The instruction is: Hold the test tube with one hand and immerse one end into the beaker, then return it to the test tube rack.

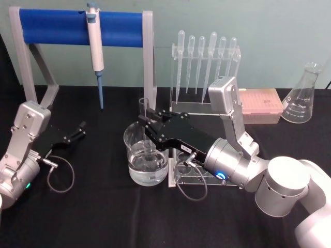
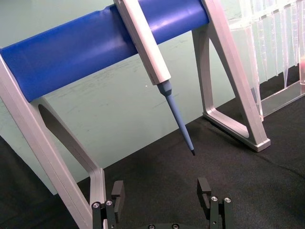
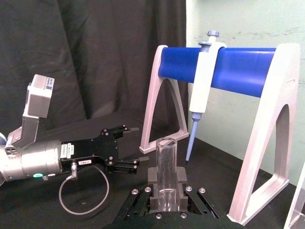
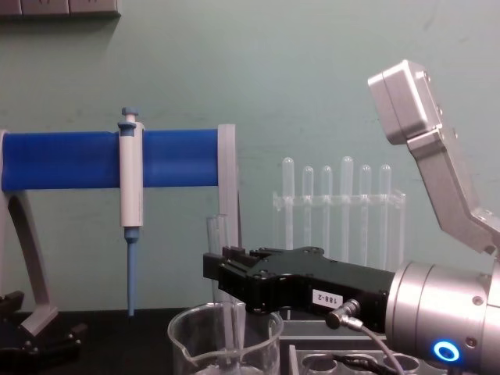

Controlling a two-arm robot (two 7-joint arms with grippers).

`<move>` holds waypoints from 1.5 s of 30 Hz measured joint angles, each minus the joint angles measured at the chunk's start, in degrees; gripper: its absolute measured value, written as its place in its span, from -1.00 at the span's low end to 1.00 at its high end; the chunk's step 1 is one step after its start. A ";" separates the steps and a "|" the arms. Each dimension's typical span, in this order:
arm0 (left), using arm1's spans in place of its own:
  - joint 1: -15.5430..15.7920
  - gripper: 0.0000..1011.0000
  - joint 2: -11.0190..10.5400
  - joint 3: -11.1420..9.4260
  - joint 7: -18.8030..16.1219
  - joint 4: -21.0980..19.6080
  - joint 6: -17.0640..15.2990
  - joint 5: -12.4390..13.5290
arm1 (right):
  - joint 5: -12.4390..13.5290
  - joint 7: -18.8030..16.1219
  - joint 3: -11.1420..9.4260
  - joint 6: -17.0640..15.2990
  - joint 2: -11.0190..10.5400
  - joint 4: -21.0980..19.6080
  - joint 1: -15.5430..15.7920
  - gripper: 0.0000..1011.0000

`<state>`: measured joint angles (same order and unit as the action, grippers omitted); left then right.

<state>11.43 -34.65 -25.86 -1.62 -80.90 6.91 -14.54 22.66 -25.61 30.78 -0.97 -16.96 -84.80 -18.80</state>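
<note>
The test tube [image 1: 143, 107] stands upright, and my right gripper [image 1: 144, 121] is shut on its upper part. Its lower end reaches down inside the beaker [image 1: 147, 160], which holds clear water. From the side, the test tube [image 4: 214, 234] rises above the right gripper [image 4: 215, 273] and drops into the beaker [image 4: 226, 348]. In the right wrist view the open rim of the test tube [image 3: 166, 160] sticks up between the pads of the right gripper [image 3: 166, 180]. My left gripper [image 1: 81, 130] rests open and empty near the table's left side, also seen as the left gripper [image 2: 162, 193] and left gripper [image 3: 135, 147].
A blue-bar stand [image 1: 77, 27] with a hanging pipettor [image 1: 95, 46] stands at the back left. A clear rack of plastic pipettes [image 1: 204, 62], a pink tip box [image 1: 261, 103] and a conical flask [image 1: 304, 95] line the back right. A tube rack [image 1: 192, 175] sits under my right arm.
</note>
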 joint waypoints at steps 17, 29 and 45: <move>0.00 0.98 0.00 0.00 0.00 0.00 0.00 0.00 | 0.00 0.00 0.00 0.00 0.00 0.00 0.00 -0.56; 0.00 0.98 0.00 0.00 0.00 0.00 0.00 0.00 | 0.32 -0.07 -1.43 -0.66 -0.71 -4.66 0.20 -0.56; 0.00 0.98 0.00 0.00 0.00 0.00 0.00 0.00 | 3.74 3.94 -8.16 -6.21 -6.99 -21.85 2.58 -0.56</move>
<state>11.43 -34.65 -25.86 -1.62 -80.90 6.91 -14.55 26.40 -21.67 22.63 -7.18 -23.96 -106.65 -16.21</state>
